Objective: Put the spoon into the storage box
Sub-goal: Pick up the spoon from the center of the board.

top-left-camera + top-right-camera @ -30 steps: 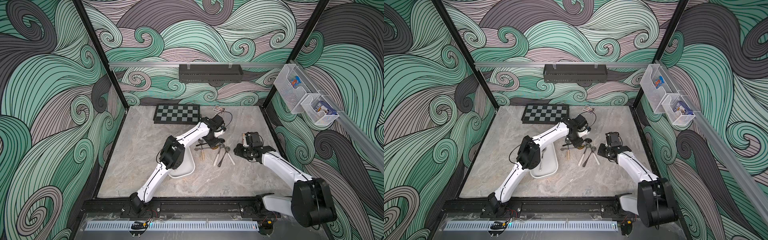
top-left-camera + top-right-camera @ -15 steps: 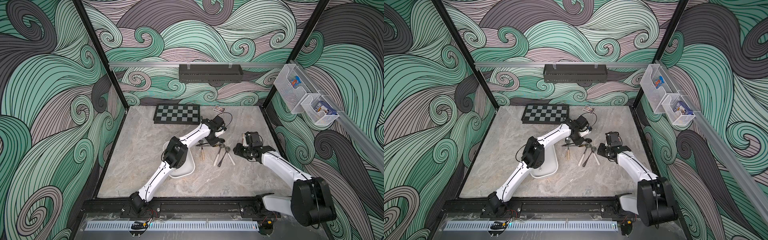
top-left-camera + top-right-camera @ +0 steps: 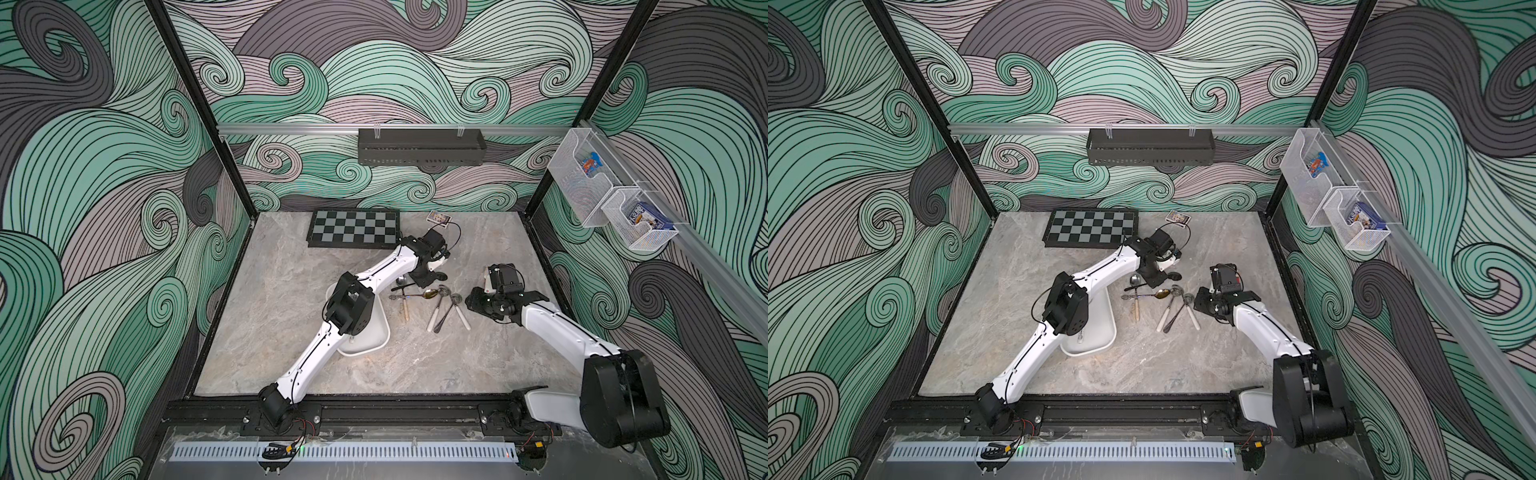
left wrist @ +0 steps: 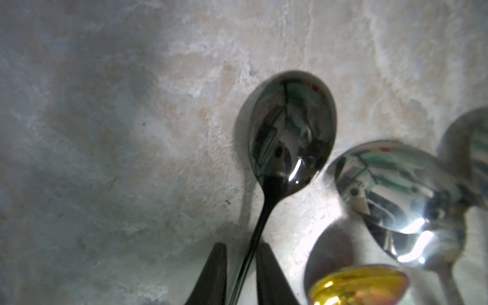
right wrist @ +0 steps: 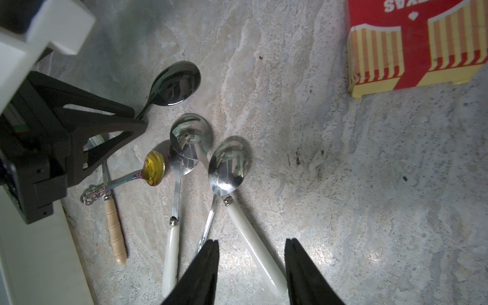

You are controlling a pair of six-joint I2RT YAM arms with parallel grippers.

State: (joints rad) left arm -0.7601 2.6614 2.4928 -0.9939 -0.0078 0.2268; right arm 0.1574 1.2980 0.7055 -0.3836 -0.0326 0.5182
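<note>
The spoon is a black one (image 4: 291, 132) lying on the marble table among several other spoons; its bowl shows in both top views (image 3: 442, 275) (image 3: 1176, 275) and in the right wrist view (image 5: 177, 83). My left gripper (image 4: 241, 250) (image 3: 430, 281) (image 3: 1163, 282) (image 5: 137, 118) is down on the table, open around its thin handle just behind the bowl. The storage box (image 3: 374, 332) (image 3: 1100, 328), a white tub, sits front-left of the spoons, half hidden under my left elbow. My right gripper (image 5: 250, 243) (image 3: 471, 300) stands open above the white spoon handles, holding nothing.
A gold-bowled spoon (image 5: 154, 169), two white-handled spoons (image 5: 245, 229) and a wooden-handled one (image 5: 115, 227) lie close around the black spoon. A chessboard (image 3: 353, 228) and a small card box (image 3: 439, 218) lie at the back. A black wall tray (image 3: 419, 147) and mesh baskets (image 3: 582, 178) hang higher up.
My left gripper's jaws have moved over the black spoon's handle, and the left elbow has shifted slightly. The right arm has not moved.
</note>
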